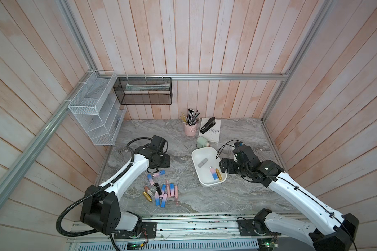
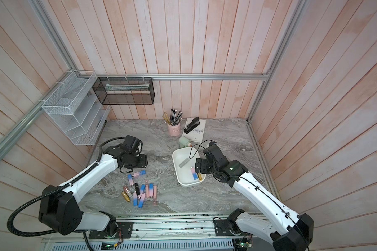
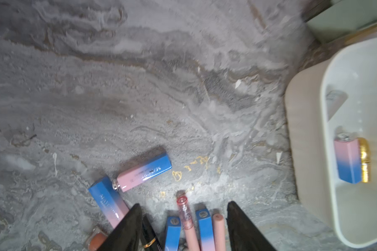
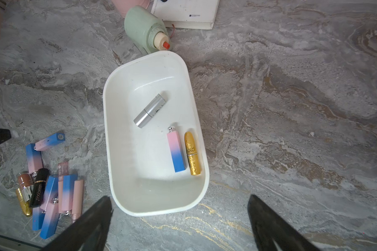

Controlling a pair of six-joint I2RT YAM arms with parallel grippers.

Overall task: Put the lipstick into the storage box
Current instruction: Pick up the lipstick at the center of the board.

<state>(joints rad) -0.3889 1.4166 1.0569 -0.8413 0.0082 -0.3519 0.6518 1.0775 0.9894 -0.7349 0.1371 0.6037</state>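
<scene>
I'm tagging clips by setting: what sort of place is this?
Probably a mock desk or vanity corner inside a robot test cell: marble-look tabletop, pen cup, book with stapler, scattered lipsticks.

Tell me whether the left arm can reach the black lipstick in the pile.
Probably yes: the left fingers hang open just by the pile, nothing covers the black lipstick, though neighbouring tubes crowd it.

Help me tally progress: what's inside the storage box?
The storage box holds a silver lipstick, a pink-blue lipstick and a gold lipstick. The right wrist view shows its whole floor; nothing there is covered.
</scene>
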